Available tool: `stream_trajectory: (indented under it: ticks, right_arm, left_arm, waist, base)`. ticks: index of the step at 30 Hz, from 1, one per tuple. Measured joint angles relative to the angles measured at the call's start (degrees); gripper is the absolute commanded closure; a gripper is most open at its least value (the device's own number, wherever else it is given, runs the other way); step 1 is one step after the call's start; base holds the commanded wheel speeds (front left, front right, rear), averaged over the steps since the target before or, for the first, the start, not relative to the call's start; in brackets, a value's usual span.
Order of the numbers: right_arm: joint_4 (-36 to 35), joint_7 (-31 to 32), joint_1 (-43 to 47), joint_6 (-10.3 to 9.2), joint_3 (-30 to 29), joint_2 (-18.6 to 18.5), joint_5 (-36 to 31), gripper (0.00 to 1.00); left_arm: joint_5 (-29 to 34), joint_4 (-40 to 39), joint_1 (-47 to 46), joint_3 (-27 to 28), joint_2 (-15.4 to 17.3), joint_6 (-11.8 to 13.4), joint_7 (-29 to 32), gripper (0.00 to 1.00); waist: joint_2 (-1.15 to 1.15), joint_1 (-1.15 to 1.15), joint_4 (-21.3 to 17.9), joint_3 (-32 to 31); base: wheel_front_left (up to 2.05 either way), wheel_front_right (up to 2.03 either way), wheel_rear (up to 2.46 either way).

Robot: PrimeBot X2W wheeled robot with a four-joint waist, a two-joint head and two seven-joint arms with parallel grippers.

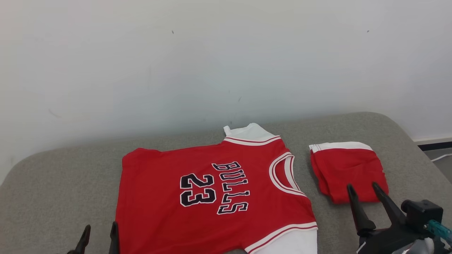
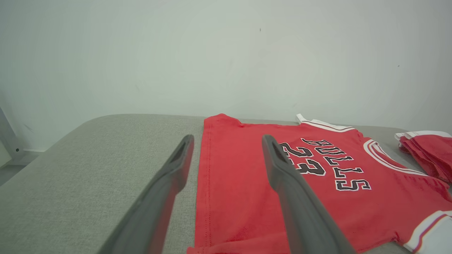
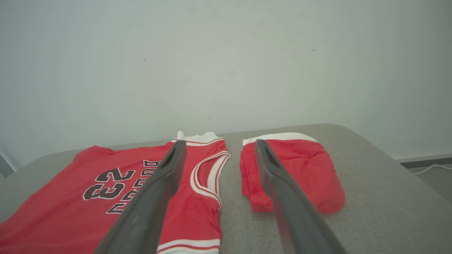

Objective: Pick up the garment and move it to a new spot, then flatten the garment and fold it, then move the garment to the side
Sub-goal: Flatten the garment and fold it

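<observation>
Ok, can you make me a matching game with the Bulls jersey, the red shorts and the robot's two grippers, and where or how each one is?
Things:
1. Bulls jersey
2. red shorts
3. left gripper
4. right gripper

Place or state:
A. open, by the shorts
B. spread flat in the middle
C. open, at the jersey's hem
D. folded up, on the right

Pairs: 1-B, 2-D, 3-C, 4-A

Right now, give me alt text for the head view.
A red jersey lies flat on a grey cushion, with a smaller folded red garment to its right. The left pincer and right pincer, both open, hover at the near edge, holding nothing.
</observation>
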Motion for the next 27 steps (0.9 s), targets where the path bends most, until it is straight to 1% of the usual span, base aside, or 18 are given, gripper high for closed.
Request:
stream_trajectory:
  ticks: [7,17,27]
  right_arm:
    - [0.52,-1.67,4.14,-0.03,-2.79,-0.26,-0.15,0.00]
    - [-0.68,-2.18,4.20,-0.03,-3.09,0.55,-0.85,0.00]
    - [-1.02,-2.24,4.46,-0.03,-3.41,1.10,-0.92,0.00]
  left_arm:
    - [0.00,-2.76,2.84,-0.94,0.33,0.27,1.88,0.00]
    - [0.22,-6.51,3.64,-0.83,0.96,1.00,4.78,0.00]
    - [0.49,-9.36,3.76,-0.48,1.42,1.13,7.80,0.00]
  waist:
    - [0.00,0.00,-1.42,-0.68]
    - [0.00,0.00,-1.66,-0.13]
    - [0.00,0.00,-1.27,0.63]
  base:
    - [0.00,0.00,0.00]
    - [0.00,0.00,0.00]
    - [0.00,0.00,0.00]
